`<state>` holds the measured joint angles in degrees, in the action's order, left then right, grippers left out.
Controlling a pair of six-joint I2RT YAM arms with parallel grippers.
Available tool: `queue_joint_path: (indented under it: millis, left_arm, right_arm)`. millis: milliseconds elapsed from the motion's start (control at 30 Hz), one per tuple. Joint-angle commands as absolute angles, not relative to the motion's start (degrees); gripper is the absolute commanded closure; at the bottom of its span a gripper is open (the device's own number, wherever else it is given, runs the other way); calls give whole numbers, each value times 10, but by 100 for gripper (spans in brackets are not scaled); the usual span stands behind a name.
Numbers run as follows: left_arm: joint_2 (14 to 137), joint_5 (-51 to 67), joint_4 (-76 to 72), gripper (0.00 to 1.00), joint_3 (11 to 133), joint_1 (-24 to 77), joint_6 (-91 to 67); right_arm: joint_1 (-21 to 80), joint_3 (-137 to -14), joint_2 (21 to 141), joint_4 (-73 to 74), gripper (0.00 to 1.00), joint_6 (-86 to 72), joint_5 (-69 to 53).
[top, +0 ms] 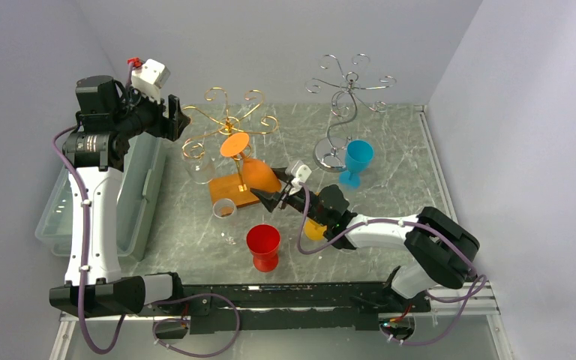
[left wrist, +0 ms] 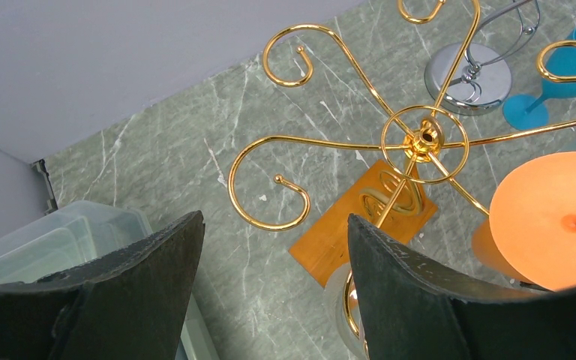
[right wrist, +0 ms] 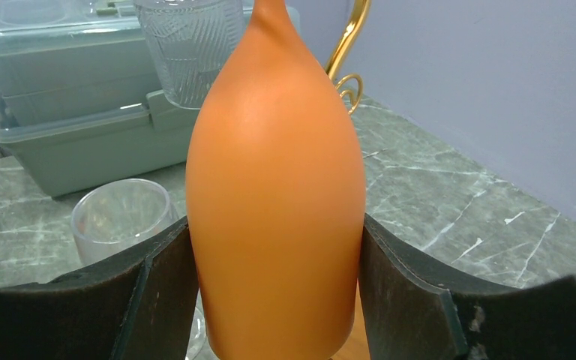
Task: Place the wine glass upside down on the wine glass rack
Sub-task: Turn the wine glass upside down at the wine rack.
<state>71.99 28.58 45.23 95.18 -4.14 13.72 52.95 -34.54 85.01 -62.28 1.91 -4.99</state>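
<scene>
Between the pads (right wrist: 169, 277) of the right gripper (right wrist: 276, 247): the orange wine glass (right wrist: 274, 172), clamped on both sides of the bowl, foot up and rim down. Gripping the widest part leaves the stem and foot free to slide into a hook, which I take to be the reason for the hold. From above, the glass leans over the wooden base (top: 232, 193) of the gold rack (top: 229, 120), with its foot up near the rack's arms. I can't tell if the foot is seated.

The left gripper (left wrist: 274, 225) has its jaws apart and is empty. It's high beside the rack, probably out of the way and watching.

Further out are a silver rack (top: 349, 90), blue glass (top: 356, 161), red glass (top: 262, 246), clear glass (top: 223, 210) and plastic bin (top: 131, 202). No readable brands, labels or text anywhere.
</scene>
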Motion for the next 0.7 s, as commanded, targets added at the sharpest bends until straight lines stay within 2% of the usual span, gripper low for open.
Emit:
queue_joint_path:
  millis: [0, 467, 533, 667]
  left_arm:
    - [716, 284, 432, 24, 968, -40, 125]
    - [718, 279, 434, 24, 964, -41, 132]
    - [719, 279, 433, 24, 965, -40, 133]
    - [722, 287, 430, 24, 963, -40, 131]
  right_arm:
    - [519, -368, 852, -659, 55, 12, -51]
    - [513, -428, 910, -678, 53, 78, -109]
    - [514, -431, 913, -676, 57, 99, -122]
    - [513, -430, 911, -684, 74, 116, -120]
